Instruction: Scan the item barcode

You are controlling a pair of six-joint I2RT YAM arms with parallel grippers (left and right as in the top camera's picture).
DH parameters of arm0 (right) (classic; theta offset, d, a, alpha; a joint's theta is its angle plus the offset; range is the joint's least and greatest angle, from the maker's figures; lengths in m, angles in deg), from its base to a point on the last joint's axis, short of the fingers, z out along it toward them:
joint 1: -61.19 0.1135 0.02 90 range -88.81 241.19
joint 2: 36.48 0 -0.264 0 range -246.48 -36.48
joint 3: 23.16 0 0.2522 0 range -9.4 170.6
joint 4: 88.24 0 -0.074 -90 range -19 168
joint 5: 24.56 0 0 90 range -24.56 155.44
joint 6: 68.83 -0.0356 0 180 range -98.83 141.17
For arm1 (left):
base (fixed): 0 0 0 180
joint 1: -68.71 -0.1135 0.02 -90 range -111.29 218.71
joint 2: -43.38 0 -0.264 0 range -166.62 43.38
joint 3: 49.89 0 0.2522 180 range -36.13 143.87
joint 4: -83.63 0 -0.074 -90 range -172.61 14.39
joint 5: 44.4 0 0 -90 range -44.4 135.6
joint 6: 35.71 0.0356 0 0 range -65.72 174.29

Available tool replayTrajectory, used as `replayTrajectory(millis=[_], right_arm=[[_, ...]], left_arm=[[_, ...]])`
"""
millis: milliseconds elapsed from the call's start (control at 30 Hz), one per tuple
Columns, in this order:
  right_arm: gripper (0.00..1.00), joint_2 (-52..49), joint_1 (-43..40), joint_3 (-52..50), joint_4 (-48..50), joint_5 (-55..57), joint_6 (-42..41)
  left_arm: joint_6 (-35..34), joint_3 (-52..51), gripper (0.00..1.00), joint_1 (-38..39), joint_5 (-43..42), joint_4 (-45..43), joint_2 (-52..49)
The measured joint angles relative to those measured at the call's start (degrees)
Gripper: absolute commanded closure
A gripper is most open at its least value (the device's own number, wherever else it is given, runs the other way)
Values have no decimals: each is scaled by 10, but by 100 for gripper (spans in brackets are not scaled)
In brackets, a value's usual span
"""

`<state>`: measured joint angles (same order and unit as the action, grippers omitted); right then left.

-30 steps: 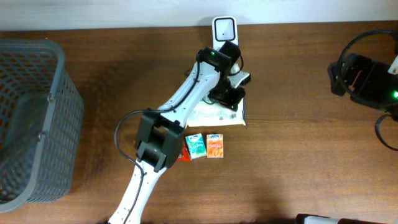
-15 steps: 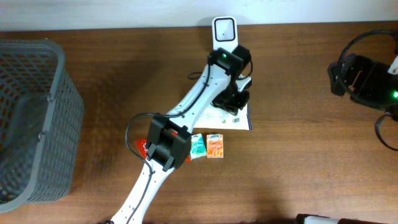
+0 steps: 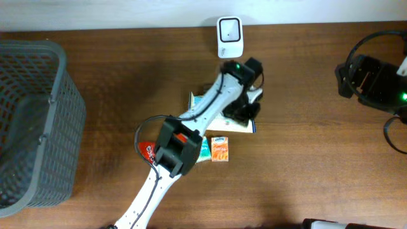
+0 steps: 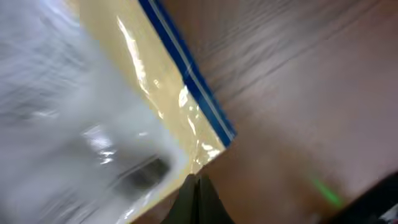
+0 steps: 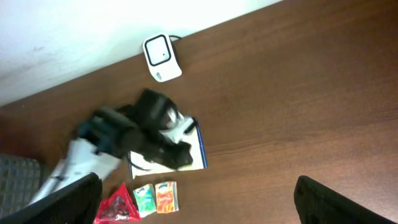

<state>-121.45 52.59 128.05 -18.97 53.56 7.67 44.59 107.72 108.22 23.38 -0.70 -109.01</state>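
The left tool (image 4: 195, 190) is closed tight, its two dark fingertips meeting in a thin point at the bottom of the left wrist view. They pinch the lower edge of a white printed packet (image 4: 118, 106), right at the corner where the blue seal strip ends. The packet's film is shiny and creased, with a pale yellow band along the strip; what is printed on it is too blurred to tell. Beyond the corner, bare brown wood of the surface (image 3: 305, 159) shows.

From overhead, the left arm reaches diagonally from the front edge of the surface toward the back, and its wrist covers most of the packet. The packet lies flat on the surface, just in front of the white scanner (image 3: 229, 30), which stands at the back edge with a small gap between them. Only the packet's left corner and a strip along its front edge show past the arm.

In front of the white packet sit three small packets in a row: an orange packet (image 3: 220, 148), a teal packet (image 3: 204, 147) half hidden by the arm, and a red packet (image 3: 147, 151) further left. A grey mesh basket (image 3: 60, 83) stands at the far left.

The right tool (image 5: 198, 183) is spread wide and holds nothing, raised high over the right side of the surface, well apart from the white packet.
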Motion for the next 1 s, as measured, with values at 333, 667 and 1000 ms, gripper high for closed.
replayTrajectory(millis=[333,667,1000], right_arm=[[1,0,0,0,0,0,0],[1,0,0,0,0,0,0],[1,0,0,0,0,0,0]], left_arm=[[-18,67,100,-174,152,93,17],[-20,162,56,-243,169,142,14],[60,-55,14,-263,5,46,43]])
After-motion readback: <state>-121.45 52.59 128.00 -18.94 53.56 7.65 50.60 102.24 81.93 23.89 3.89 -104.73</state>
